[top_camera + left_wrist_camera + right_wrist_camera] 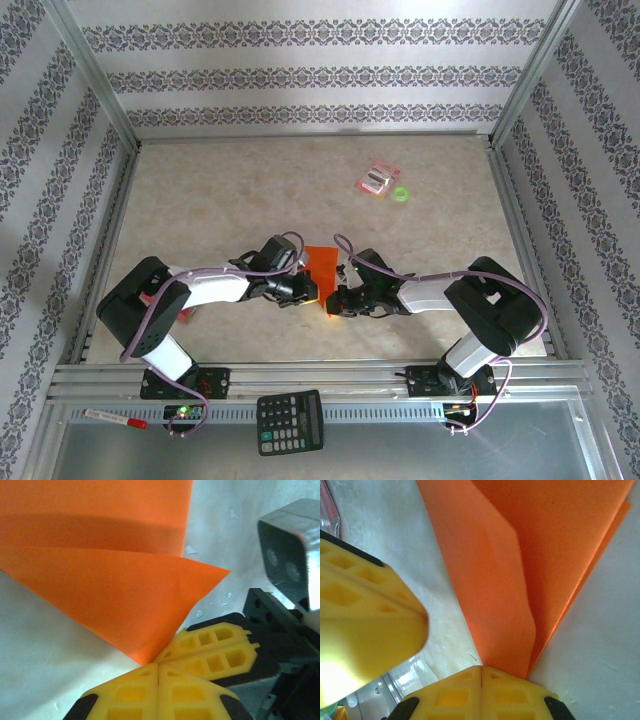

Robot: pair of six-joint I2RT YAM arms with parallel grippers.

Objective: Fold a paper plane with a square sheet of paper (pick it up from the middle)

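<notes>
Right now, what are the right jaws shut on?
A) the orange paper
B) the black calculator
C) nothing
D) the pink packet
A: a folded edge of the orange paper runs into the seam where the right gripper has its jaws closed.

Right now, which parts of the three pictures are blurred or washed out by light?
Top external: even light, everything sharp. Left wrist: orange paper sharp, a shadow band across it; grey block at right blurred. Right wrist: yellow finger at left out of focus, its lower part bleached.
</notes>
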